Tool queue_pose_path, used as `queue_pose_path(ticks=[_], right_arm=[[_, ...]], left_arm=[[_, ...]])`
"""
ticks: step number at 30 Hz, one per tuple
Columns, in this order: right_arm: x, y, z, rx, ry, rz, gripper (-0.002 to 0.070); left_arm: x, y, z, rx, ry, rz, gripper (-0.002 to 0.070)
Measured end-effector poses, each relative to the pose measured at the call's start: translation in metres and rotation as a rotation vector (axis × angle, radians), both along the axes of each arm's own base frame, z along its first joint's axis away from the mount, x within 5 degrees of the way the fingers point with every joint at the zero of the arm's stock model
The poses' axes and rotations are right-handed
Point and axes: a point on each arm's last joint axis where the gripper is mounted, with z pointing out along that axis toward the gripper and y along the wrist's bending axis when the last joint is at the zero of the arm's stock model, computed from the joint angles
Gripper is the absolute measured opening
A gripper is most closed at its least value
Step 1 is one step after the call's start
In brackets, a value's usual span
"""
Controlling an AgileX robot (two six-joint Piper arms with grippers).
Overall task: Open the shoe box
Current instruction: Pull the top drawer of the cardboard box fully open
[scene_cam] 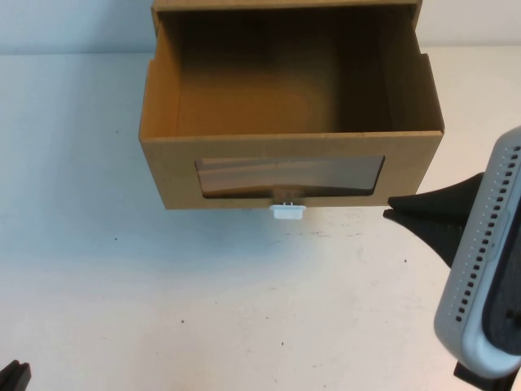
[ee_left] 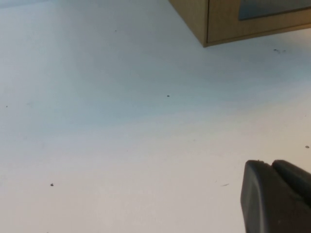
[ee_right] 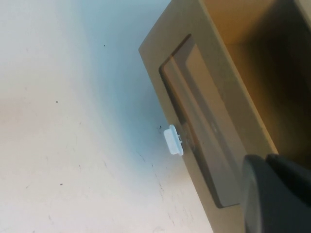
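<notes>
By the rectangular cardboard box's (scene_cam: 171,175) front-right corner hovers the clenched right hand (scene_cam: 391,211); left hand (ee_left: 271,167) clenched, near-left.

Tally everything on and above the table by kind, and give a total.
Cardboard shoe box, drawer pulled out: 1
White pull tab on the drawer front: 1
End effectors: 2 (left end effector at the table's near left edge; right end effector shut, off the box's front right corner)
Total: 4

1 shoe box (scene_cam: 167,171) w/ 1 window (scene_cam: 289,175), 1 white tab (scene_cam: 287,212); 2 tools: left tool (ee_left: 271,165), right tool (scene_cam: 389,213).
</notes>
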Motion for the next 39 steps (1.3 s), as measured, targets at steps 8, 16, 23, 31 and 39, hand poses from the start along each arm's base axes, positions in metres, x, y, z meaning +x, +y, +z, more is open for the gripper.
queue_pose_path(ticks=[8, 16, 23, 31, 39], right_arm=[[0.005, -0.007, 0.002, 0.045, 0.031, -0.036, -0.0013], [0.007, -0.066, 0.01, 0.471, 0.38, -0.285, -0.0013], [-0.011, -0.122, -0.025, 0.817, 0.129, -0.487, -0.0013], [-0.04, -0.15, -0.107, 0.88, -0.076, -0.66, -0.0013], [-0.047, -0.158, -0.178, 0.858, -0.089, -0.807, -0.0013]], left_arm=[[0.0, 0.0, 0.0, 0.0, 0.0, 0.0, -0.0006], [0.0, 0.0, 0.0, 0.0, 0.0, 0.0, -0.0006], [0.0, 0.0, 0.0, 0.0, 0.0, 0.0, -0.0006], [0.0, 0.0, 0.0, 0.0, 0.0, 0.0, -0.0006], [0.0, 0.0, 0.0, 0.0, 0.0, 0.0, -0.0005]])
